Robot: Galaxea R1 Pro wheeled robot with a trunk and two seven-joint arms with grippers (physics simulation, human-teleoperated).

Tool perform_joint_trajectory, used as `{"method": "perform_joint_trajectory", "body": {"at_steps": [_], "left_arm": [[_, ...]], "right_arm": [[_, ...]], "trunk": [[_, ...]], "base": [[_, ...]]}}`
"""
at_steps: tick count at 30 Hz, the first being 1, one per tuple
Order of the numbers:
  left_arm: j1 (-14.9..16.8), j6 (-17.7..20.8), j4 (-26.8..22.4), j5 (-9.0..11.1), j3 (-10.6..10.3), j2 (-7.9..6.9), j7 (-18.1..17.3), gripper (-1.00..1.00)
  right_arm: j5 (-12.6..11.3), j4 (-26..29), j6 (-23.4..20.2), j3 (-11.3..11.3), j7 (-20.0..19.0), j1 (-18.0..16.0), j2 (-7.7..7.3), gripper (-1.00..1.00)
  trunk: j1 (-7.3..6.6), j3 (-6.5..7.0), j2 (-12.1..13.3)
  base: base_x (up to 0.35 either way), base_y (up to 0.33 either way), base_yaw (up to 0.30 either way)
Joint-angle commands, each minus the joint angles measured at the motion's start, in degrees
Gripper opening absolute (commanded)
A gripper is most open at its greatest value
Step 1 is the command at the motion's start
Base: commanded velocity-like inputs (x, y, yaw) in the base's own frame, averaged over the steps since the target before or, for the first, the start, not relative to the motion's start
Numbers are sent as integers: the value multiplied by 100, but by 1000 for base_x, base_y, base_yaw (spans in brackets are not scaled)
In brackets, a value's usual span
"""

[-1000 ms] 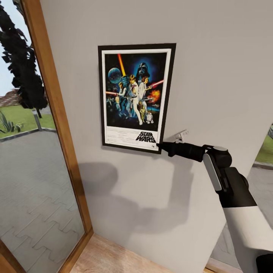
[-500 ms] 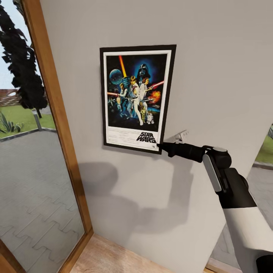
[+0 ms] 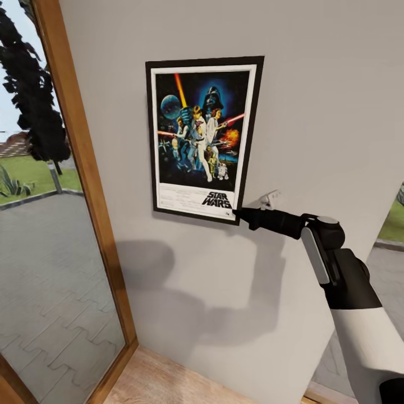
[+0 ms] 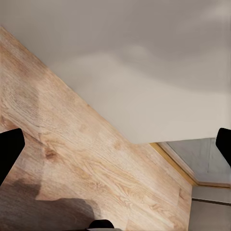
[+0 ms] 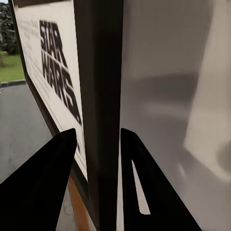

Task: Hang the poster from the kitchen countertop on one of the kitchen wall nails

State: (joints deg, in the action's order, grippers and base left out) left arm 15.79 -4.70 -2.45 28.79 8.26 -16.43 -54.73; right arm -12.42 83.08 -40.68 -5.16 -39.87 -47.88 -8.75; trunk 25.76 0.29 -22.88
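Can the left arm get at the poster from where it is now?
Probably not as it stands. The left gripper is open and faces the wooden floor and the wall base, away from the poster. The right gripper already pinches the poster's lower right corner against the wall.

Glossy printed poster, matt smooth wall, grained wood floor, wooden window frame

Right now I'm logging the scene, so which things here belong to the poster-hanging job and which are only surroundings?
Job:
- Star Wars poster
- right hand, clamped on its frame
- wall

Surroundings:
- glass door's wooden frame
- wood floor
- left hand
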Motion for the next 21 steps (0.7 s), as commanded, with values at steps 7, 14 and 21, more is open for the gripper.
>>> {"method": "perform_joint_trajectory", "body": {"at_steps": [7,14,21], "left_arm": [[3,-49,8,-57,41,-1,-11,100],[3,-49,8,-58,35,0,-11,100],[3,-49,8,-58,27,0,-11,100]], "right_arm": [[-25,59,-37,-3,-3,43,-4,-100],[-38,66,-37,-3,422,76,39,-100],[-33,119,-37,-3,436,77,49,-100]], "trunk": [[2,-3,-4],[2,-3,-4],[2,-3,-4]], "base": [[0,0,0],[0,0,0],[14,26,0]]}}
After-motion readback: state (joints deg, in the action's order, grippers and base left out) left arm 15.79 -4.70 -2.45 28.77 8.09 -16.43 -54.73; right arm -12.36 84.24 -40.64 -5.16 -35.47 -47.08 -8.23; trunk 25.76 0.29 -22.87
